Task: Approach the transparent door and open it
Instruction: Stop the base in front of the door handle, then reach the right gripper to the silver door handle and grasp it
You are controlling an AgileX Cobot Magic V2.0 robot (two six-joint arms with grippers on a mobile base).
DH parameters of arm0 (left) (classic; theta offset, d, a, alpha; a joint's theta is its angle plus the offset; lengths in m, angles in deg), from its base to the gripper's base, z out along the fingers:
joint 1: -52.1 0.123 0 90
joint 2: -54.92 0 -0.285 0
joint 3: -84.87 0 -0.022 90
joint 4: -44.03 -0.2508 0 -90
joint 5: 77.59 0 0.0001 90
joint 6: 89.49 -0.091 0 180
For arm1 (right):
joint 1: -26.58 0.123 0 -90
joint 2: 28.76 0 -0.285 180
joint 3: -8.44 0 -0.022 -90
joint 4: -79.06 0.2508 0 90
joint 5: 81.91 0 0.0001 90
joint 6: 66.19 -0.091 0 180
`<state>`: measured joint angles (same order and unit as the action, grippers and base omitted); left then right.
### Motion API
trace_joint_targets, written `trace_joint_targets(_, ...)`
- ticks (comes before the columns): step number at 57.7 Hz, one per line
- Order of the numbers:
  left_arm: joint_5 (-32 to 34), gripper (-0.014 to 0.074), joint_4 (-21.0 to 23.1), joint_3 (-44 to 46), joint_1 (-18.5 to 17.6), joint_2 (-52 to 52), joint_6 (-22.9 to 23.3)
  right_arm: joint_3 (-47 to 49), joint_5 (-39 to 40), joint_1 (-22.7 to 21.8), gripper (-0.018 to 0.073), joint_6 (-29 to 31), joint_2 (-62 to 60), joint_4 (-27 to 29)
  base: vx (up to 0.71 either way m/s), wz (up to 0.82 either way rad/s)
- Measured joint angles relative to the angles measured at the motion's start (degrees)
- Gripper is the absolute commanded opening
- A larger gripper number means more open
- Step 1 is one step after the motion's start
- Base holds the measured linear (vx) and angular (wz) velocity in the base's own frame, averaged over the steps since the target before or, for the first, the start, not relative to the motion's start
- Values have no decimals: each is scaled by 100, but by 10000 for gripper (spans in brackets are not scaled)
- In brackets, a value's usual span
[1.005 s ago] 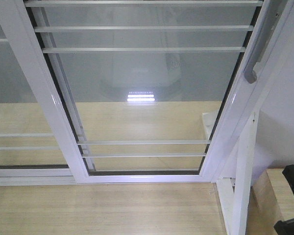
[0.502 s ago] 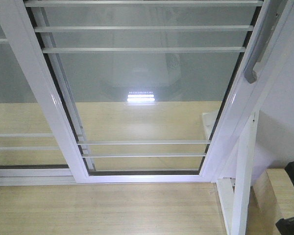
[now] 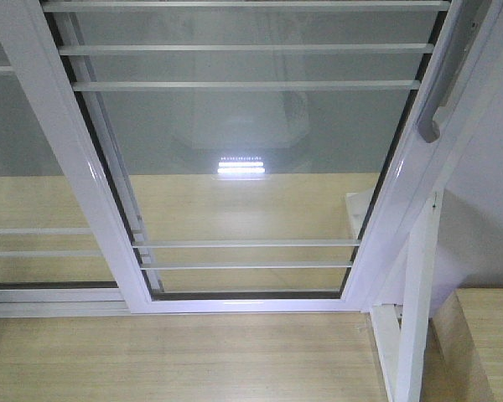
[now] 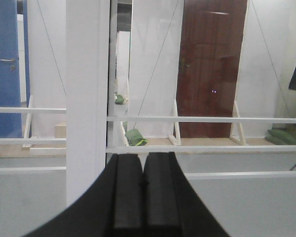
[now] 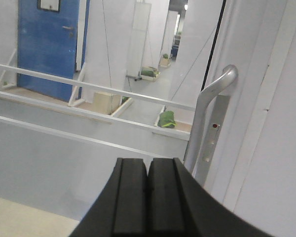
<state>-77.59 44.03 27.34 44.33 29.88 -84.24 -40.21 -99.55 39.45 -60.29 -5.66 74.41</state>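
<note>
Right gripper (image 5: 148, 167) closed, empty; handle (image 5: 207, 116) of the transparent door (image 3: 251, 142) at upper right. Left gripper (image 4: 143, 162) closed too.

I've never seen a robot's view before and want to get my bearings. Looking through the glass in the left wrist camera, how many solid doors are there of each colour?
Blue door with a silver lever handle: 1
Dark reddish-brown wooden door: 1
Total: 2
</note>
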Motion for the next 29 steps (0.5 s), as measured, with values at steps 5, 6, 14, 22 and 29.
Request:
trace_joint_targets(5,0,-3,0,565,0,-810,-51,666,-84,0,-1,2,750,-69,0,0)
trace_joint_targets(6,0,-3,0,696,0,-1003,-58,814,-84,0,-1,2,930,-80,0,0)
trace_joint_targets(14,47,-3,0,1380,0,-2070,-75,1513,-7,0,-1,2,1966,-101,0,0)
trace_joint_targets(22,181,-3,0,1657,0,-2661,-75,1697,162,0,-1,-3,2589,-94,0,0)
trace_joint_targets(29,242,4,0,1672,0,-2862,-75,1697,234,0,4,-3,2879,-19,0,0)
